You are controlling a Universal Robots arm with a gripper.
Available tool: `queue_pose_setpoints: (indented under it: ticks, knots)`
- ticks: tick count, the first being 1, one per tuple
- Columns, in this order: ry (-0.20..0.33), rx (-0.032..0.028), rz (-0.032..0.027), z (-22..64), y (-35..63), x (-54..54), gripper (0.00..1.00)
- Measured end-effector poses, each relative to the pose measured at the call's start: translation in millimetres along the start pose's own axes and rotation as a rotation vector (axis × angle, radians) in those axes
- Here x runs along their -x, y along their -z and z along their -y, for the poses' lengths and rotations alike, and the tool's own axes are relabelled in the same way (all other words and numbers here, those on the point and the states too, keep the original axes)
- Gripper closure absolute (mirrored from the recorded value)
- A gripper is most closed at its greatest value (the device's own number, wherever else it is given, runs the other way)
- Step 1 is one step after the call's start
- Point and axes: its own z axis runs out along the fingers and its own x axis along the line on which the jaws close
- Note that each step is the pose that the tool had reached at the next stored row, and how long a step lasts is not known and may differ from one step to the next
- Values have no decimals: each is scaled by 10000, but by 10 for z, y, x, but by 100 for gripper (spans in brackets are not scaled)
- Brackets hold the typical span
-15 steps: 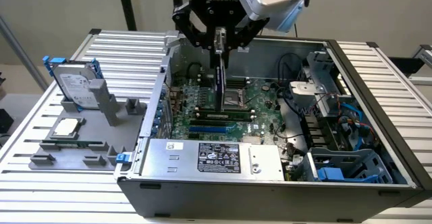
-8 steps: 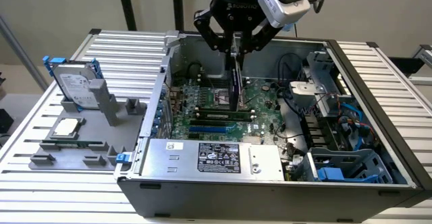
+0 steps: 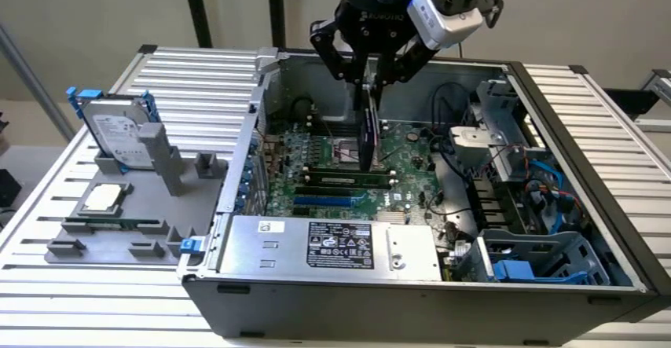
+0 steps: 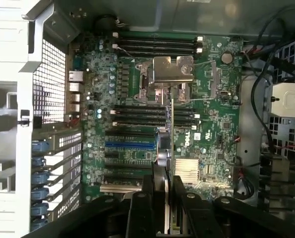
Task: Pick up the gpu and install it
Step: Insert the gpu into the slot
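Overhead, gripper (image 3: pixel 370 79) pinched shut on the gpu (image 3: pixel 367 132), upper centre of the exterior view.
Card hangs upright, edge-on, over the motherboard (image 4: pixel 207 124) inside the open case (image 3: pixel 419 301); board print reads DELL; power supply label (image 3: pixel 341 246) illegible.

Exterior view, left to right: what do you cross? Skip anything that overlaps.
Silver hard drive in a blue frame → thin dark gpu card, held edge-on by the black gripper over the green motherboard → white plastic block → blue cables.
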Motion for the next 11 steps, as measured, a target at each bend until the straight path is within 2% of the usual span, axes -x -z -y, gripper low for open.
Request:
queue_pose_setpoints:
  ticks: [11]
  knots:
    - [0,1,-3,0,0,0,100]
